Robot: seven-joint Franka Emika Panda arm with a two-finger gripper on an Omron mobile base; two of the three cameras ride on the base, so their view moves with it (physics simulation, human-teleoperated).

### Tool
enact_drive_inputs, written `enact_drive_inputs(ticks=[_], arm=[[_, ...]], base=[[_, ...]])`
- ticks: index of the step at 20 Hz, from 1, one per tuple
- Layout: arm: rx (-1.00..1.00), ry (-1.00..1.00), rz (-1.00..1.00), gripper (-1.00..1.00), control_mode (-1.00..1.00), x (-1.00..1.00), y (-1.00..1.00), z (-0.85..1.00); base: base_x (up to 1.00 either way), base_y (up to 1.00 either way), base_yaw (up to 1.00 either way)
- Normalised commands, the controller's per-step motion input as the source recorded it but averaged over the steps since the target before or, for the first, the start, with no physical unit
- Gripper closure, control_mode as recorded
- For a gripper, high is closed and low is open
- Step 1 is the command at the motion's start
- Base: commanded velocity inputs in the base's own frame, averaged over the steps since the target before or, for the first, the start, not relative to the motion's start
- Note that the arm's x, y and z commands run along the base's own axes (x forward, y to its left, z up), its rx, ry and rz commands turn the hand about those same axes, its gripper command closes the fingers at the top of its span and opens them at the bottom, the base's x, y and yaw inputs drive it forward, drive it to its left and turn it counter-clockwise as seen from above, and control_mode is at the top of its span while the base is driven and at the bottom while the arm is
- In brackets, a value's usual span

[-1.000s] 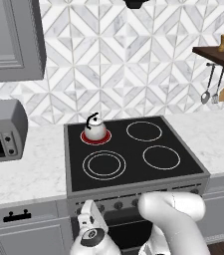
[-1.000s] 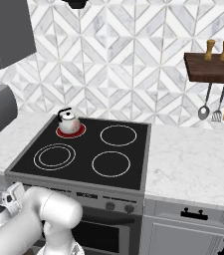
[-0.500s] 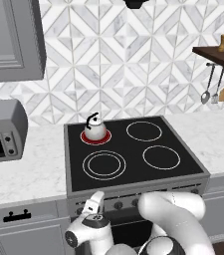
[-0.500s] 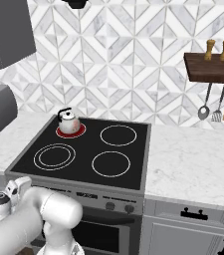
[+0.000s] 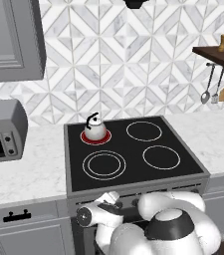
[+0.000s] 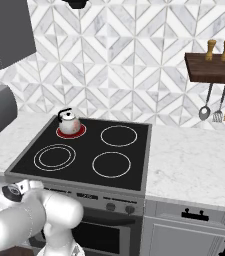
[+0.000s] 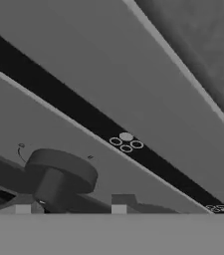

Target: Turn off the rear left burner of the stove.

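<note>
Gripper at stove knob, rear left burner glowing red

The rear left burner glowed red under a white kettle. The stove top was black with white rings. Backsplash was grey-white geometric.

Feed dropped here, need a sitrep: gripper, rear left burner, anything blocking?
Gripper at stove front, tips astride a dark knob, not clamped. Rear left burner glowing red, kettle on it. Nothing blocking.
</note>
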Motion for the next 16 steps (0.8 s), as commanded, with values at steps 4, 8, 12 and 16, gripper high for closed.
enact_drive_inputs(ticks=[4,8,12,16], arm=[[0.64,0.00,-0.18,1.00,-1.00,0.05,0.00,0.28],[0.59,0.00,-0.19,1.00,-1.00,0.15,0.00,0.23],[0.58,0.00,-0.21,1.00,-1.00,0.19,0.00,0.11],[0.53,0.00,-0.22,1.00,-1.00,0.14,0.00,0.00]], base=[[0.00,0.00,0.00],[0.00,0.00,0.00],[0.00,0.00,0.00],[0.00,0.00,0.00]])
